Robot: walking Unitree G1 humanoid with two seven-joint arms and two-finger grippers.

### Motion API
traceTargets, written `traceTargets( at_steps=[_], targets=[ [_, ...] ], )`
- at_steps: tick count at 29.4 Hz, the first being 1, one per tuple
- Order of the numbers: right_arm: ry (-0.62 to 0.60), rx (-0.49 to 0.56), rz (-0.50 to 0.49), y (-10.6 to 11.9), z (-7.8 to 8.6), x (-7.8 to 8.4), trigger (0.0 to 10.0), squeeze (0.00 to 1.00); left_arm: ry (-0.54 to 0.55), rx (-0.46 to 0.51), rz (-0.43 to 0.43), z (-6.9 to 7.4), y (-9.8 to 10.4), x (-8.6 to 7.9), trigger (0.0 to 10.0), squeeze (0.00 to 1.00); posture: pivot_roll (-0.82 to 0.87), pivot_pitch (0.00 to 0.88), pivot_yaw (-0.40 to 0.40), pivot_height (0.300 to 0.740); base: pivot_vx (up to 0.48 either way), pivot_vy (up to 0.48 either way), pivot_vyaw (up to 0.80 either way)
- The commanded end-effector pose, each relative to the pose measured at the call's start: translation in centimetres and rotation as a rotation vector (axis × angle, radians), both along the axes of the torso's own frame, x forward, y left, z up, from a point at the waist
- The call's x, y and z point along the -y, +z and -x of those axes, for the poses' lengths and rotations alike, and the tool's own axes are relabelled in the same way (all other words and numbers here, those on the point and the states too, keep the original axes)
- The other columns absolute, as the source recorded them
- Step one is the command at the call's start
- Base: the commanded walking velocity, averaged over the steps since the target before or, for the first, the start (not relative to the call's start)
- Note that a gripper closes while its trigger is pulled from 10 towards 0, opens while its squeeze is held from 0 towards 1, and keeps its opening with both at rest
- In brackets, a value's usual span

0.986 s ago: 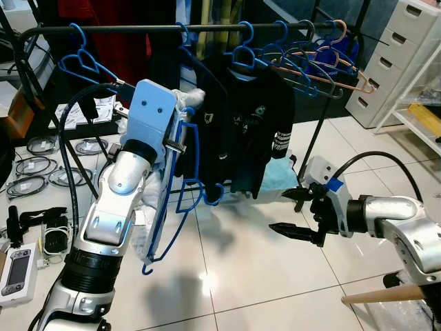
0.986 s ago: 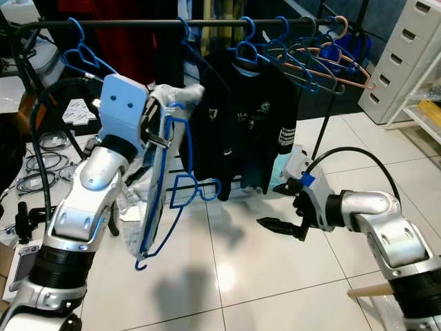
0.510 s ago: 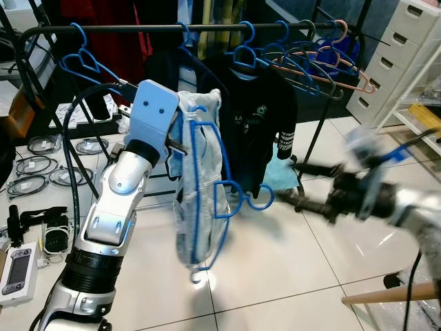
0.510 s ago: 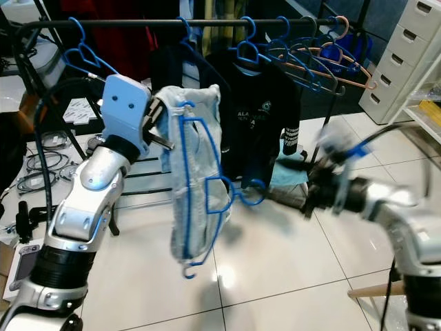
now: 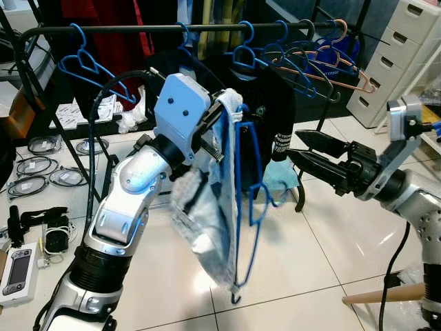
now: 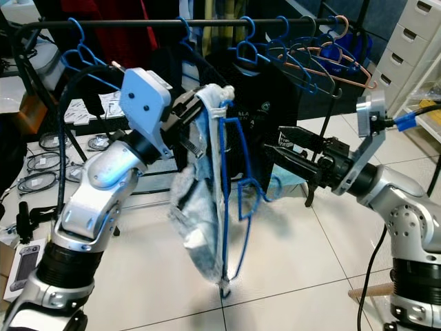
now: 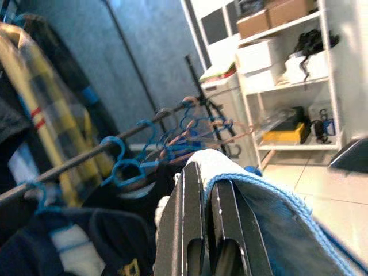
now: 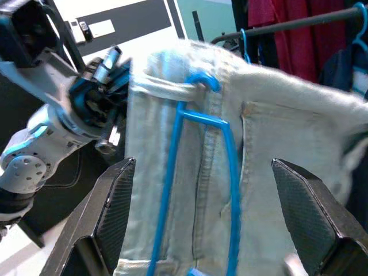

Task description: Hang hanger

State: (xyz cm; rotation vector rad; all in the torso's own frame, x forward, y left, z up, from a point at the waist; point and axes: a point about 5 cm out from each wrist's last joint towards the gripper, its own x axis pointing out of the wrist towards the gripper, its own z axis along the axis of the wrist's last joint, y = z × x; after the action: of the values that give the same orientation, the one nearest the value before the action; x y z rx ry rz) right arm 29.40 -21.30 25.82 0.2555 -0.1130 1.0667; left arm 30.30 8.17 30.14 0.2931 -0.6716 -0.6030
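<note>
I see the blue hanger hanging sideways with pale jeans draped on it, pinched at the top between the closed fingers of my left gripper. The hook of the hanger sticks out to the side at mid-height, well below the jaws, and the denim sags down alongside it. In the left wrist view the two black fingers lie pressed together with light blue cloth bunched just beside them.

My right gripper faces the load from the other side, its jaws spread wide and apart from the hanger, holding nothing. In the right wrist view the jeans and the blue wire sit between the two open fingertips, with the left arm behind them.

Above and behind both grippers runs the black rail, carrying a row of blue hangers, a pinkish one and a dark shirt. White drawers stand past the right gripper. Cables and a small handheld device lie on the floor beside the left arm.
</note>
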Motion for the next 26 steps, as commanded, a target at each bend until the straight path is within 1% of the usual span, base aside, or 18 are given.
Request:
traceTargets(
  at_steps=[1,4,10,11,12,13,17,19,20,23,24,25,26],
  targets=[
    [0.035,-0.004,-0.034,0.3,0.3,0.2,10.0,0.00,-0.027,0.072,0.011,0.6,1.2,0.2,10.0,0.00,-0.08,0.135,0.020,0.740,0.000,0.000,0.00],
    [0.073,-0.032,-0.041,0.0,0.8,0.6,10.0,0.00,-0.034,0.080,0.017,0.7,1.4,0.2,10.0,0.00,-0.08,0.139,0.019,0.740,0.000,0.000,0.00],
    [0.061,-0.051,-0.050,-0.4,0.7,1.0,10.0,0.00,-0.063,0.089,0.041,1.0,1.8,0.5,10.0,0.00,-0.08,0.142,0.018,0.740,0.000,0.000,0.00],
    [0.054,-0.051,-0.059,-0.4,0.6,1.1,9.6,0.00,-0.078,0.094,0.041,1.2,1.8,0.7,10.0,0.00,-0.08,0.142,0.019,0.740,0.000,0.000,0.00],
    [0.054,-0.051,-0.059,-0.4,0.6,1.1,9.6,0.00,-0.078,0.094,0.041,1.2,1.8,0.7,10.0,0.00,-0.08,0.142,0.019,0.740,0.000,0.000,0.00],
    [0.043,-0.053,-0.055,-0.7,0.4,1.0,5.1,0.00,-0.111,0.100,0.039,1.5,1.7,1.0,10.0,0.00,-0.08,0.142,0.018,0.740,0.000,0.000,0.00],
    [0.037,-0.058,-0.042,-0.9,0.1,0.9,5.2,0.00,-0.137,0.103,0.040,1.7,1.7,1.1,10.0,0.00,-0.08,0.142,0.018,0.740,0.000,0.000,0.00],
    [0.056,-0.067,-0.039,-1.2,0.0,0.2,4.1,0.00,-0.175,0.101,0.057,2.0,1.7,1.1,10.0,0.00,-0.08,0.142,0.018,0.740,0.000,0.000,0.00],
    [0.067,-0.071,-0.037,-1.3,0.0,-0.1,4.1,0.00,-0.186,0.098,0.066,2.0,1.7,1.1,10.0,0.00,-0.08,0.142,0.018,0.740,0.000,0.000,0.00],
    [0.074,-0.074,-0.036,-1.3,0.0,-0.3,4.1,0.00,-0.193,0.096,0.071,2.1,1.7,1.1,10.0,0.00,-0.08,0.142,0.018,0.740,0.000,0.000,0.00],
    [0.095,-0.077,-0.027,-1.5,0.1,-0.8,3.8,0.00,-0.198,0.095,0.079,2.1,1.8,1.1,10.0,0.00,-0.08,0.142,0.016,0.740,0.000,0.000,0.00],
    [0.095,-0.077,-0.027,-1.5,0.1,-0.8,3.8,0.00,-0.198,0.095,0.079,2.1,1.8,1.1,10.0,0.00,-0.08,0.142,0.016,0.740,0.000,0.000,0.00],
    [0.122,-0.083,-0.011,-1.7,0.2,-1.3,3.8,0.00,-0.201,0.094,0.084,2.1,1.8,1.1,10.0,0.00,-0.08,0.142,0.014,0.740,0.000,0.000,0.00]
  ],
)
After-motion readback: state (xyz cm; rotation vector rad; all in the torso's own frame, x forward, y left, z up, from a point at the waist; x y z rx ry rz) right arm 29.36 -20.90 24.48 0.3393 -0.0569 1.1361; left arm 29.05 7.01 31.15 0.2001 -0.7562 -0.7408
